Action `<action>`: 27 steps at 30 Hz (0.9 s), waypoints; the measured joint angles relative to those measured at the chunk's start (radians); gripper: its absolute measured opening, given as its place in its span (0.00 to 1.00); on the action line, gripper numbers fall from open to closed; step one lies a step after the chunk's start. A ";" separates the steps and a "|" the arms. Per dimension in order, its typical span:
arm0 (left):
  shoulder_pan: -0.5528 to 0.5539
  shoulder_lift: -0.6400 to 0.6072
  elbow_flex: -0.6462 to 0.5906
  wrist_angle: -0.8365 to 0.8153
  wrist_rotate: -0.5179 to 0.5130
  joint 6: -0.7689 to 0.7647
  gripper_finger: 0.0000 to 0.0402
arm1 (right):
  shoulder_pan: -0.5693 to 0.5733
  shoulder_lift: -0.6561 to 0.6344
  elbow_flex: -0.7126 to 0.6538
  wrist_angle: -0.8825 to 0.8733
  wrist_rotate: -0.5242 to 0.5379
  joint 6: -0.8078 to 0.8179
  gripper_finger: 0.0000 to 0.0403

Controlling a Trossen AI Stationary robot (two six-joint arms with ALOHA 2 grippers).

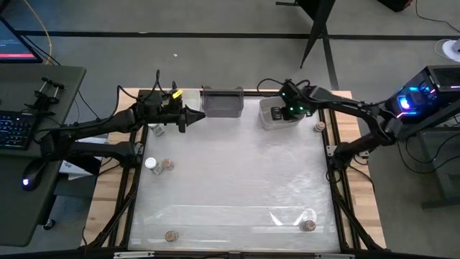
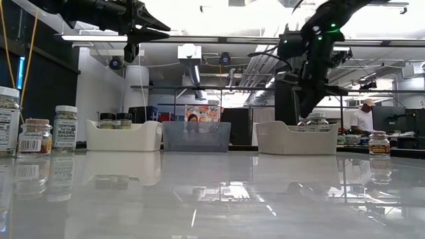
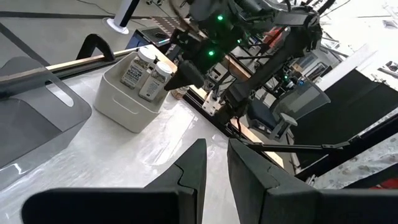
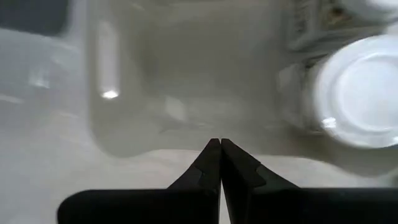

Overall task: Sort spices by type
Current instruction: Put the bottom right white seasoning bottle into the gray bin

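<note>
High view: my left hand (image 1: 200,116) hangs at about 11 o'clock on the table (image 1: 237,180), just beside the grey bin (image 1: 223,103); its fingers stand slightly apart with nothing between them. My right hand (image 1: 279,115) is over the white bin (image 1: 266,119) at about 1 o'clock. Loose spice jars remain on the table: a white-capped jar (image 1: 151,163) touching a cork-capped jar (image 1: 167,165) at 9 o'clock, one jar (image 1: 171,235) at 7 o'clock, another jar (image 1: 309,225) at 5 o'clock, and a jar at the right edge (image 1: 319,127) near 2 o'clock.

Low view: three bins stand in a row at the far side. The left-hand white bin (image 2: 123,138) holds two dark-capped jars (image 2: 115,120). The grey bin (image 2: 196,137) sits in the middle. The right-hand white bin (image 2: 296,139) holds a white-capped jar (image 2: 317,121), with my right hand (image 2: 307,106) above it. Three labelled jars (image 2: 65,126) stand at 9 o'clock.

Left wrist view: my left fingers (image 3: 193,171) show a narrow gap, released and empty. Beyond them two white-capped jars (image 3: 148,73) stand upright in the white bin (image 3: 124,106), my right arm above them.

Right wrist view: my right fingers (image 4: 211,163) are clenched together on nothing, over the bin floor (image 4: 161,112). A white jar cap (image 4: 364,99) lies just beside.
</note>
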 joint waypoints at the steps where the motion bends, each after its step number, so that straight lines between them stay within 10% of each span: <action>1: 0.000 0.000 0.000 0.000 -0.001 0.000 0.13 | 0.000 0.021 0.025 -0.018 0.015 -0.024 0.00; 27: 0.000 0.000 0.000 0.000 -0.013 -0.008 0.13 | 0.022 0.357 0.321 -0.374 0.263 -0.320 0.00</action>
